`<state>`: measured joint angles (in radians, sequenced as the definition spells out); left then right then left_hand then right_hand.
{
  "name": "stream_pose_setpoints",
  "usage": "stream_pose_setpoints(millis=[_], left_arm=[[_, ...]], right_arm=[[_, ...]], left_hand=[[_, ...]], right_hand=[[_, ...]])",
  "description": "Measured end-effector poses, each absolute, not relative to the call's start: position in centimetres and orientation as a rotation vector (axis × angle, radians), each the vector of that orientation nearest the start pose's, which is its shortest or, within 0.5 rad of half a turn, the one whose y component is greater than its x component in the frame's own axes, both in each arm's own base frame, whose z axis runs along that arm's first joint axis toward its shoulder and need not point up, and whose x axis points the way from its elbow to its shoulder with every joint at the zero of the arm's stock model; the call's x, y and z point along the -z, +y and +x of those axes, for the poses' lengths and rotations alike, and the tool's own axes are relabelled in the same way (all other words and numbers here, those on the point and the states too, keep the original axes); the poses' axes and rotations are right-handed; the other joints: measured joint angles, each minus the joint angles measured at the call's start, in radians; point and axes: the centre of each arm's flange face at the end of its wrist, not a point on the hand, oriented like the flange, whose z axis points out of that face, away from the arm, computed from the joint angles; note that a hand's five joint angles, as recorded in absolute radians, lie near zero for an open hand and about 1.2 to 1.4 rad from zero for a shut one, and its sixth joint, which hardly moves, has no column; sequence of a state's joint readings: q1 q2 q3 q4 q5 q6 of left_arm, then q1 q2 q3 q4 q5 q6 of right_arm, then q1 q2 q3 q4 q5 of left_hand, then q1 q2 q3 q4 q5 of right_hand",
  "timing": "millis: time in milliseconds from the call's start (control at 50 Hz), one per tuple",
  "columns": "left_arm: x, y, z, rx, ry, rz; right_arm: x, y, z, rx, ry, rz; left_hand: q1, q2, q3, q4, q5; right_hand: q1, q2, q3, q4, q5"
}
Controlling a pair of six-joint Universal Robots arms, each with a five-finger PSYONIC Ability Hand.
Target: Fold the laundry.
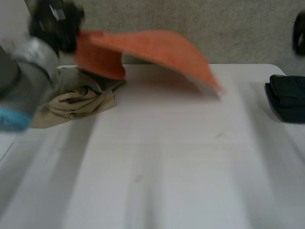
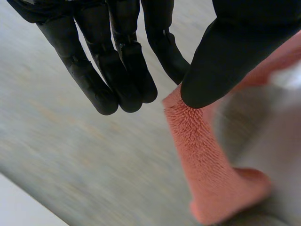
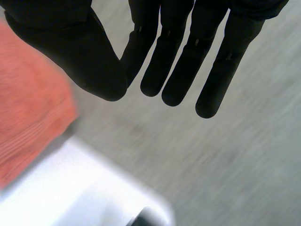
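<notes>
One hand alone has the laundry piece in work: the left hand (image 1: 52, 24), raised over the far left of the counter (image 1: 167, 157), holds an orange towel (image 1: 152, 50) in the air, pinching its edge between the thumb (image 2: 211, 66) and the nearest of its fingers (image 2: 171, 61), while the other fingers hang free beside the cloth; from that pinch the towel stretches out towards the robot's right, its long axis running across the far side of the counter and its free end drooping lowest near the middle, clear of the surface as far as I can tell; the right hand (image 3: 181, 70) has its fingers straight and a little apart with nothing in them, and the towel's orange end lies off its thumb side, near but not touching; so the free end looks to be the right hand's to take, by reaching thumb-side towards the left arm; a crumpled beige heap (image 1: 78, 100) lies under the left arm, and a dark folded stack (image 1: 286, 98) sits at the counter's right edge, well apart from the towel.
</notes>
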<state>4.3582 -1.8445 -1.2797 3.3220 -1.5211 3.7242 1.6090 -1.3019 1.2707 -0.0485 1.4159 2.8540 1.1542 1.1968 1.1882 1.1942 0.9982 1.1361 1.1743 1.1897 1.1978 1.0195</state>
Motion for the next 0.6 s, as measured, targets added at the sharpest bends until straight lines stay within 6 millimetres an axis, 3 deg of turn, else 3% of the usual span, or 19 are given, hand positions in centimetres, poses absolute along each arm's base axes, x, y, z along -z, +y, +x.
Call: stream_pose_setpoints(millis=[20, 40, 80, 160, 220, 280, 360, 440, 480, 600], left_arm=[[-31.6, -31.3, -26.1, 2.293, 1.695, 0.928], [-28.3, -30.5, -26.2, 2.21, 1.778, 0.991], [-26.1, -30.0, -26.2, 2.149, 1.83, 1.029], [-19.3, -29.0, -25.6, 1.926, 1.984, 1.113], [-16.2, -28.5, -25.2, 1.809, 2.048, 1.15], [-14.9, -28.4, -25.1, 1.761, 2.071, 1.178], [-15.8, -28.3, -25.5, 1.794, 2.048, 1.202], [-18.9, -28.0, -26.3, 1.893, 1.982, 1.2], [-21.7, -27.4, -26.9, 1.971, 1.93, 1.188], [-29.3, -24.7, -28.1, 2.17, 1.791, 1.158]], right_arm=[[-31.0, -36.8, 15.9, 2.338, 2.14, -0.543], [-27.9, -36.2, 15.8, 2.211, 2.233, -0.588], [-25.9, -35.8, 15.6, 2.132, 2.289, -0.62], [-20.0, -34.8, 15.0, 1.928, 2.428, -0.739], [-17.2, -34.3, 14.6, 1.833, 2.49, -0.825], [-15.8, -33.9, 14.6, 1.775, 2.522, -0.889], [-15.5, -33.1, 15.3, 1.732, 2.524, -0.948], [-16.8, -32.3, 16.8, 1.758, 2.48, -0.97], [-17.9, -31.8, 17.5, 1.793, 2.449, -0.96], [-21.1, -30.4, 20.0, 1.895, 2.332, -0.817]], left_hand=[[0.0, 0.0, 0.0, 0.0, 0.0], [0.0, 0.0, 0.0, 0.0, 0.0], [0.0, 0.0, 0.0, 0.0, 0.0], [0.0, 0.0, 0.0, 0.0, 0.0], [0.0, 0.0, 0.0, 0.0, 0.0], [0.0, 0.0, 0.0, 0.0, 0.0], [0.0, 0.0, 0.0, 0.0, 0.0], [0.0, 0.0, 0.0, 0.0, 0.0], [0.0, 0.0, 0.0, 0.0, 0.0], [0.0, 0.0, 0.0, 0.0, 0.0]], right_hand=[[0.0, 0.0, 0.0, 0.0, 0.0], [0.0, 0.0, 0.0, 0.0, 0.0], [0.0, 0.0, 0.0, 0.0, 0.0], [0.0, 0.0, 0.0, 0.0, 0.001], [0.0, 0.0, 0.0, 0.0, 0.001], [-0.069, -0.102, -0.095, -0.099, -0.097], [-0.575, -0.615, -0.619, -0.616, -0.628], [-0.806, -0.837, -0.846, -0.864, -0.875], [-0.905, -0.95, -0.964, -0.967, -0.967], [-0.912, -0.965, -0.981, -0.986, -0.971]])
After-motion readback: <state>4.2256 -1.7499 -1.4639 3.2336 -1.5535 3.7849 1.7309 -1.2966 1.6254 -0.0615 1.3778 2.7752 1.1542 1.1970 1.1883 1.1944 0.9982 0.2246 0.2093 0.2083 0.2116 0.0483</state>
